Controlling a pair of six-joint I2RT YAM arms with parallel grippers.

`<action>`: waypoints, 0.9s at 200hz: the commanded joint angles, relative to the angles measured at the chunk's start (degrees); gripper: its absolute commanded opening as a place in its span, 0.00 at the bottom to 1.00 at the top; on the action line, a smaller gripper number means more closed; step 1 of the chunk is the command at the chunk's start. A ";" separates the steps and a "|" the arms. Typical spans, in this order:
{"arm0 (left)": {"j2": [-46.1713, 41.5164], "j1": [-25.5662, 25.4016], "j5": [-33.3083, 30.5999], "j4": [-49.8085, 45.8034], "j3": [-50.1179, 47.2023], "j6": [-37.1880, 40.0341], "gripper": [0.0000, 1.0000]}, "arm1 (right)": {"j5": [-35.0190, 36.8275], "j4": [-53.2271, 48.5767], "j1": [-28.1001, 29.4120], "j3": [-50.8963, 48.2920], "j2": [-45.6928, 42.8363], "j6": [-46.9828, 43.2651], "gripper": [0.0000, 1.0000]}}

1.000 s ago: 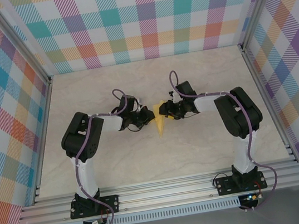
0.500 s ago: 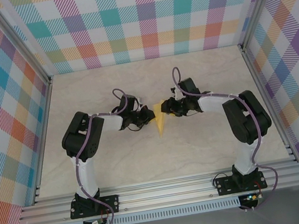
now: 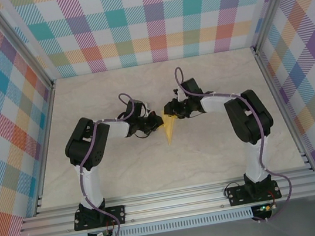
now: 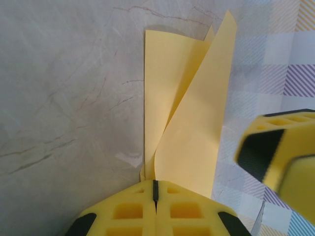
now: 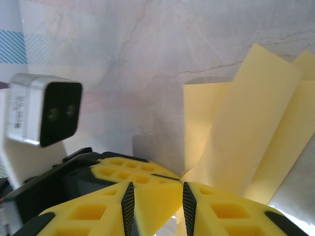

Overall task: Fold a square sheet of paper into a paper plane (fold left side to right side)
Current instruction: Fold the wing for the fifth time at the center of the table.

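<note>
Marbled bench (image 3: 154, 172); I see the left gripper (image 4: 155, 183) pinching the yellow paper plane (image 3: 170, 131), tip toward 6 o'clock, right gripper (image 5: 156, 189) part-spread; wrist views reveal a lifted flap (image 4: 197, 137).

Three lenses trained on one sheet at mid-table

The overhead camera looks down and forward from above and behind the arm bases at the near edge, taking in the whole pale marble-patterned table (image 3: 211, 157). Each wrist camera sits close behind its own yellow fingers, low over the surface. The left gripper (image 4: 155, 189) and right gripper (image 5: 156, 196) face one another. All three views share the folded yellow-orange paper sheet (image 3: 170, 129).
</note>
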 commanded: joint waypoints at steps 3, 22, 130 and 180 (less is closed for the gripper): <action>1.37 0.68 -1.21 -1.94 1.21 1.97 0.01 | -0.89 -2.95 0.54 2.22 1.78 0.15 0.33; 1.26 0.66 -1.48 -2.17 1.19 2.17 0.01 | -0.27 -3.63 0.52 2.09 1.89 -0.23 0.33; 1.88 0.78 -2.83 -3.31 1.83 2.10 0.00 | 2.29 -6.54 0.52 2.79 3.71 -2.06 0.33; 1.42 0.77 -2.17 -2.88 1.72 2.30 0.00 | 4.16 -10.48 0.52 3.06 5.12 -1.73 0.34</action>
